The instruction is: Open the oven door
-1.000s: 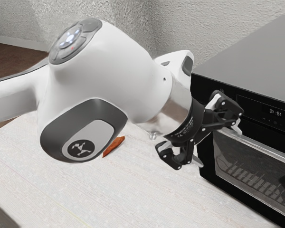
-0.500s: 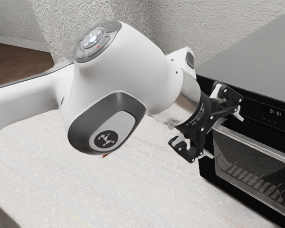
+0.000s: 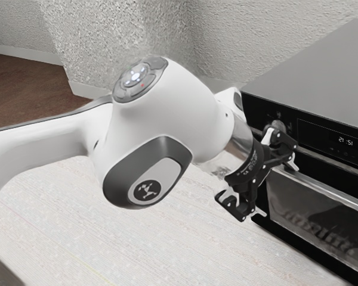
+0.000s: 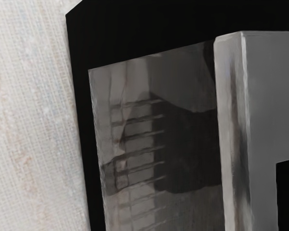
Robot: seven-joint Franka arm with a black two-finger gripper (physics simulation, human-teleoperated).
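My gripper [image 3: 279, 188] stands open at the near end of the oven front, its two fingers spread wide, one higher than the other. The upper fingertip is by the end of the silver handle [image 3: 331, 189]; contact cannot be told. The black oven's door [image 3: 310, 223] is slightly open, with a rack behind its glass. In the wrist view the handle [image 4: 232, 125] runs as a pale bar along the edge of the dark glass door [image 4: 192, 159], which carries a dark reflection.
The pale tabletop [image 3: 125, 244] extends below the arm and in front of the oven. Above the door is a control panel [image 3: 340, 142] with a lit clock, under the grey oven top [image 3: 310, 77]. A textured wall [image 3: 244, 36] rises behind.
My hand has moved toward the exterior view's right and, lately, lower, closer to the oven front. The fingers have stayed apart. An orange piece on the table has become hidden behind the arm.
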